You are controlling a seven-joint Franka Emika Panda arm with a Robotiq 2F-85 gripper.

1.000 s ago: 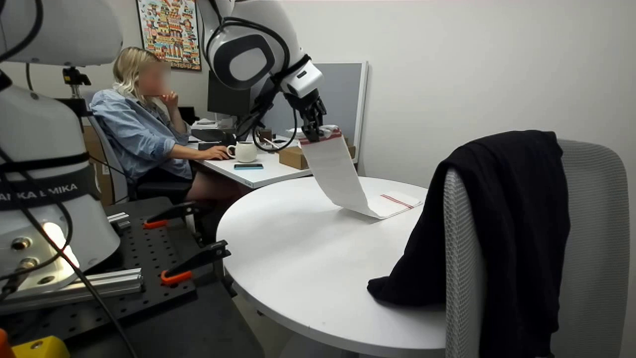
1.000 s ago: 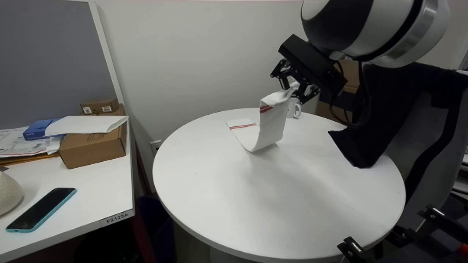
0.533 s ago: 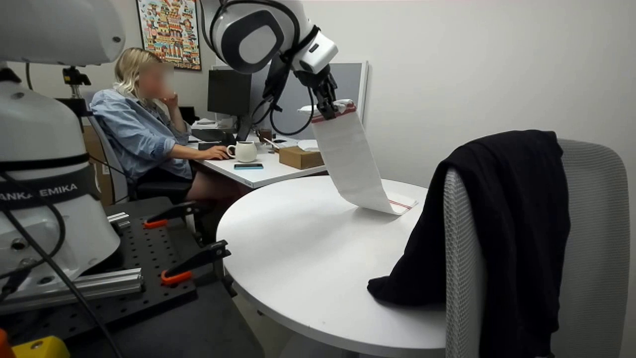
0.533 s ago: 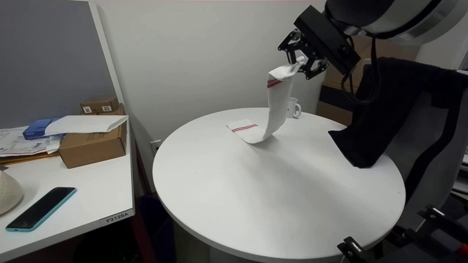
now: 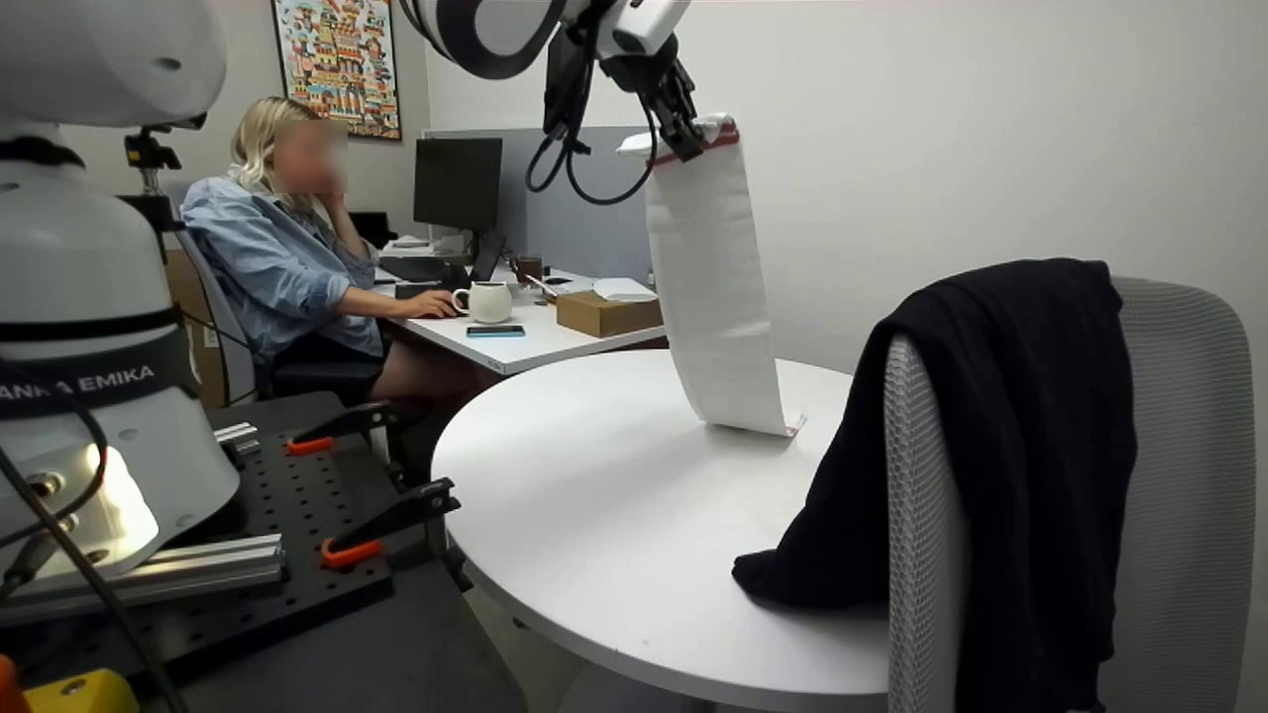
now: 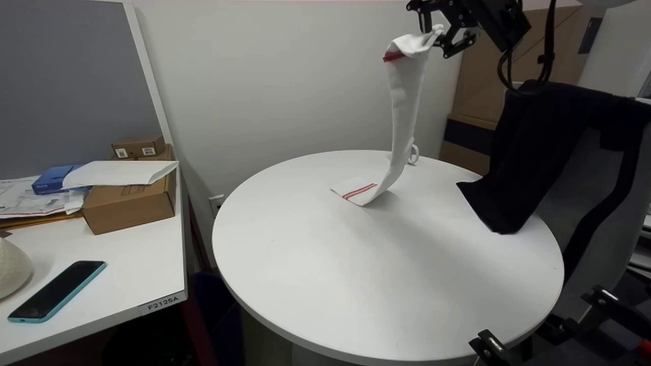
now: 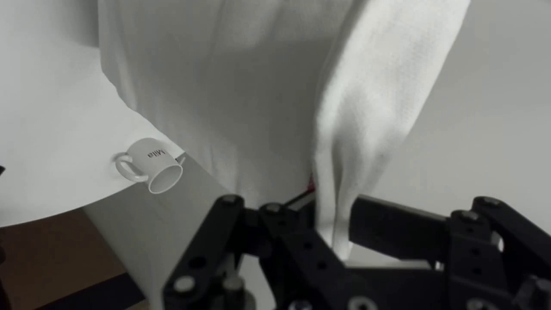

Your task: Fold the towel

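Jaws closed on bunched cloth, the end effector grips the upper end of a white, red-striped towel over a round desk. The towel hangs in one long curve — its lower end rests on the desk in both exterior views. A white mug, lettering on its side, stands near the desk's edge in the wrist view. A black garment drapes a grey chair beside the desk, one end of it lying on the desk top. In the background, a blue-shirted person sits at a second desk — a cream mug and a phone upon it, near a brown box.
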